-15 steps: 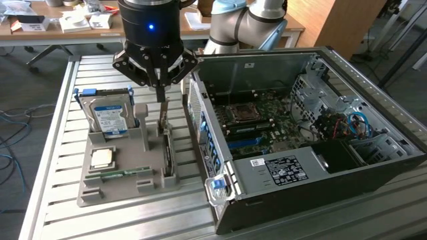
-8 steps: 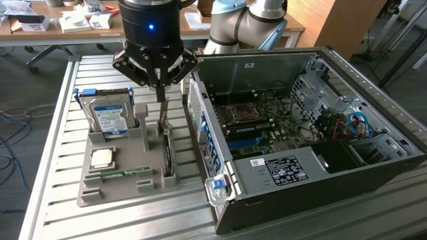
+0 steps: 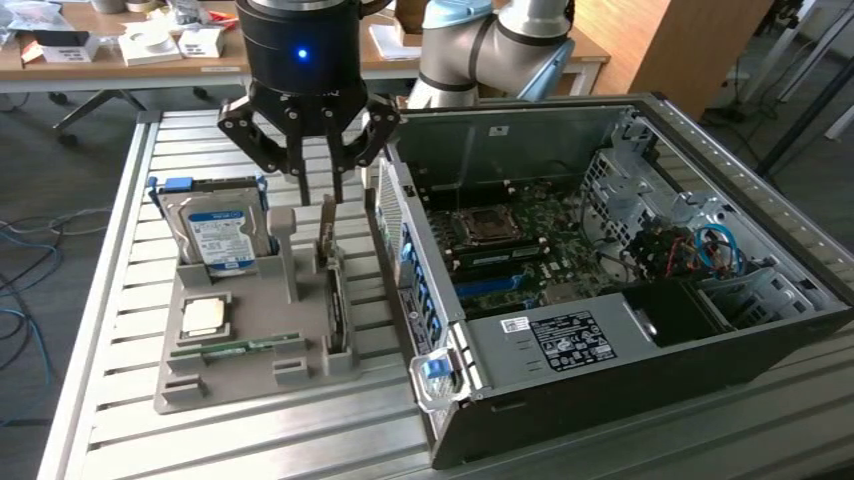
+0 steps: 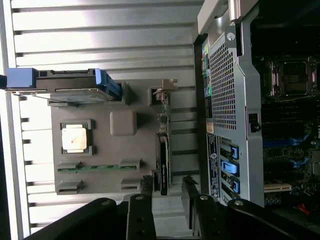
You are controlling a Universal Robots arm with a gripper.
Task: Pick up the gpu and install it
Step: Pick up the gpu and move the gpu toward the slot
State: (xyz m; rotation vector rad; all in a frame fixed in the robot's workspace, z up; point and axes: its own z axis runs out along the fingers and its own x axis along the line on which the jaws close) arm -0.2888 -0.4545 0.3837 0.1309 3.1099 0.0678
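Right, nearest the camera at lower left of the exterior view, the grey tray [image 3: 187, 385] holds a green memory stick [image 3: 247, 346] and a CPU [image 3: 204, 317]. Along the tray's right edge, the gpu [image 3: 334, 295] stands on edge in its slot. Further back a blue-labelled hard drive [image 3: 220, 238] stands upright. Over the tray's far end hangs the gripper [image 3: 322, 195], fingers spread, gripping nothing. On the right, the open computer case [image 3: 534, 345] shows its motherboard [image 3: 507, 240].
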